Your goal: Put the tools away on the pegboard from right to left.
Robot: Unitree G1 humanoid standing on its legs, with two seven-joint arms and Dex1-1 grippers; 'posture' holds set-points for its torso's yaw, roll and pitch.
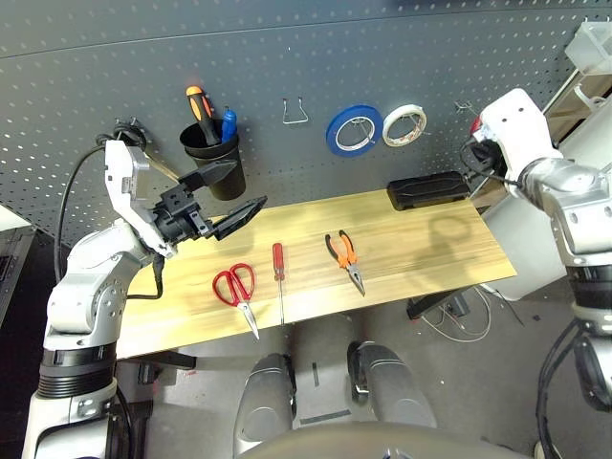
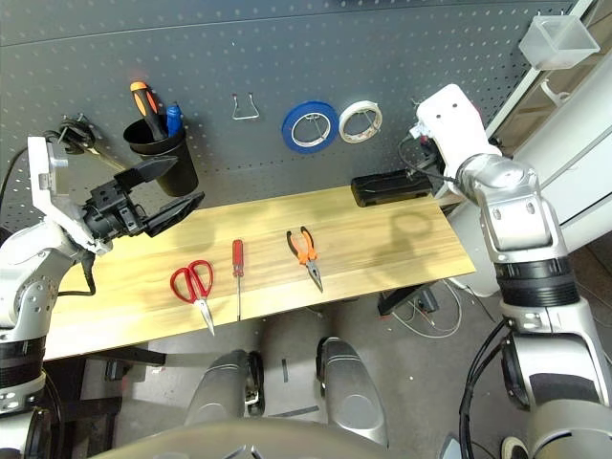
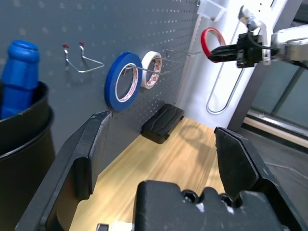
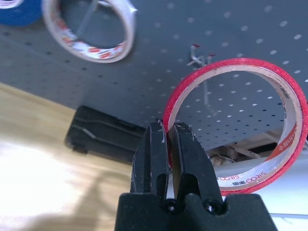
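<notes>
Right wrist view: right jaws (image 4: 169, 134) closed on red tape ring (image 4: 294, 103), its bulk toward 2 o'clock; left jaws (image 3: 156, 159) wide, empty.

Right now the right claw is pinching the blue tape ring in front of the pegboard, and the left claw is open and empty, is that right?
Not quite: the right wrist view shows the right claw pinching the red tape ring, not the blue one.
</notes>
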